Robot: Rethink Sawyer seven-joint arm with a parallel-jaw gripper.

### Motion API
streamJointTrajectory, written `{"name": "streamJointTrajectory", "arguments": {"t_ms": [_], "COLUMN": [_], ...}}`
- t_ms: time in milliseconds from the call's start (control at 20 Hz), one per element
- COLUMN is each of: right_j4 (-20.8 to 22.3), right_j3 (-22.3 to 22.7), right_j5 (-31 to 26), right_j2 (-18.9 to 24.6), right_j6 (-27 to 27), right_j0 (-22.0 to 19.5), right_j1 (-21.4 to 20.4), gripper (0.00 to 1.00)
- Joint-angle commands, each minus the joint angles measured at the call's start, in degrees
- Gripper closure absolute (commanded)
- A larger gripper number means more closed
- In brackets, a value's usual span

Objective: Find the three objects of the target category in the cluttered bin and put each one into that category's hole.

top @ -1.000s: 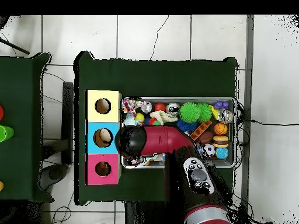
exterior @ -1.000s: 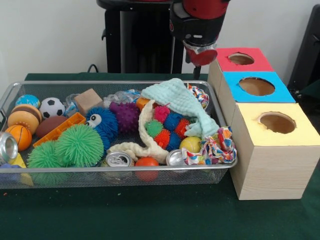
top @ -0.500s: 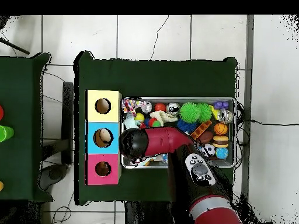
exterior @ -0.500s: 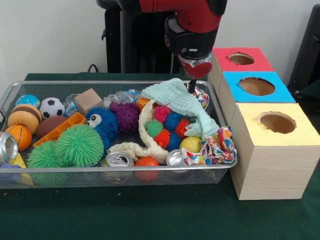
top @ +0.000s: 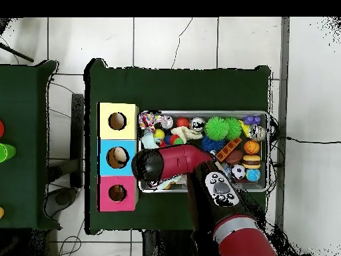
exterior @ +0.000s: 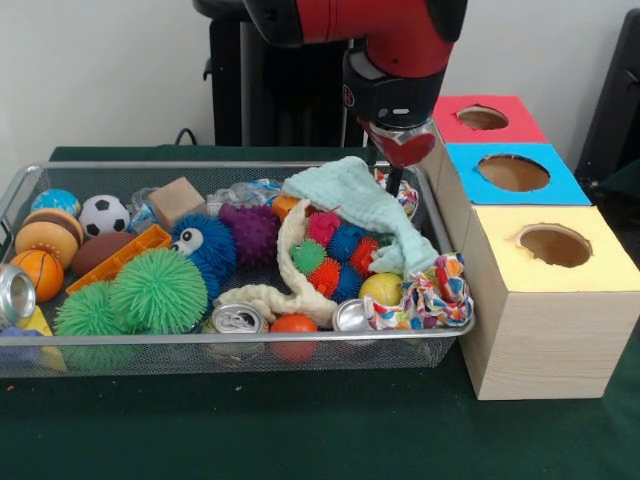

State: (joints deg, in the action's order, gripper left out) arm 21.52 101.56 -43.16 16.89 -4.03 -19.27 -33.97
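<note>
Red-armed claw [exterior: 392, 178], grip state unclear, hangs above mint cloth [exterior: 360, 205] in wire bin [exterior: 240, 345]; searching, next descend.

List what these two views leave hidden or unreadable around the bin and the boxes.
- Gripper: open or shut is unreadable in the front view; in the overhead view the arm covers it.
- Bin: its edge beside the blue box lies under the arm in the overhead view.
- Pale green cloth: front view, it covers whatever lies beneath it.
- Yellow box: front view, its hole shows nothing inside.
</note>
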Motion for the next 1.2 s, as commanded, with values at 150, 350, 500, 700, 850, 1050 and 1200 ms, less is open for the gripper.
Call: {"name": "streamJointTrajectory", "arguments": {"t_ms": [150,350,500,700,850,1050,1200], "right_j4": [5.5,7.1,7.6,7.9,9.3,11.5,12.8], "right_j3": [2.9,2.4,1.1,-0.3,-0.9,-1.3,-0.8], "right_j5": [7.8,8.8,9.0,9.3,10.4,12.9,15.7], "right_j2": [5.5,5.2,5.4,6.5,6.7,7.2,7.6], "right_j6": [4.7,5.2,4.9,3.1,2.4,2.1,2.0], "right_j0": [-1.8,-1.4,-1.9,-4.1,-5.4,-7.5,-10.0], "right_j1": [3.7,3.4,4.6,7.3,9.1,12.0,15.3], "gripper": [0.00,0.00,0.00,0.00,0.00,0.00,0.00]}}
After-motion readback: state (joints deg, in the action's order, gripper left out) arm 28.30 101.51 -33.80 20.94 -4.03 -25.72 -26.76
